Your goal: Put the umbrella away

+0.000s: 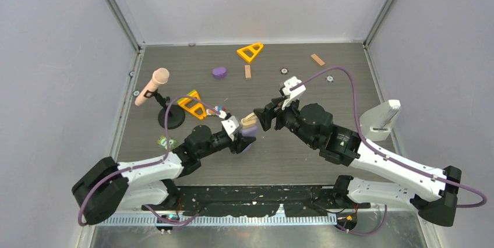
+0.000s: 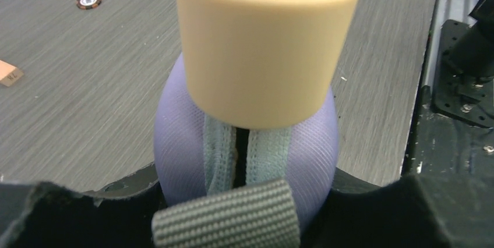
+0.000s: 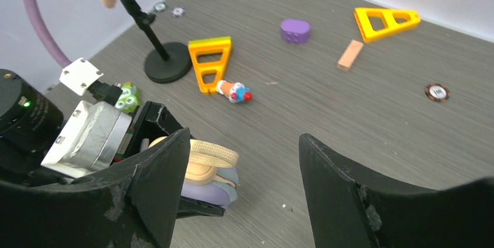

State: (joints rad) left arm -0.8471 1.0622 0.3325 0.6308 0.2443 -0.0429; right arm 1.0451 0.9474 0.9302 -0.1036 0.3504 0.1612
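Clamped low in the left wrist view, the left claw gripped a lavender case from both sides, with a grey strap lying across its front. The umbrella showed only its tan handle, standing out of the case's open zip mouth. The right claw hung released, fingers wide apart, just beside the handle and not touching it. Both claws met around the desk's middle, nearer the near edge. A small toy and a yellow triangle lay just beyond, a microphone stood toward the left edge, and a purple block lay nearer the far edge.
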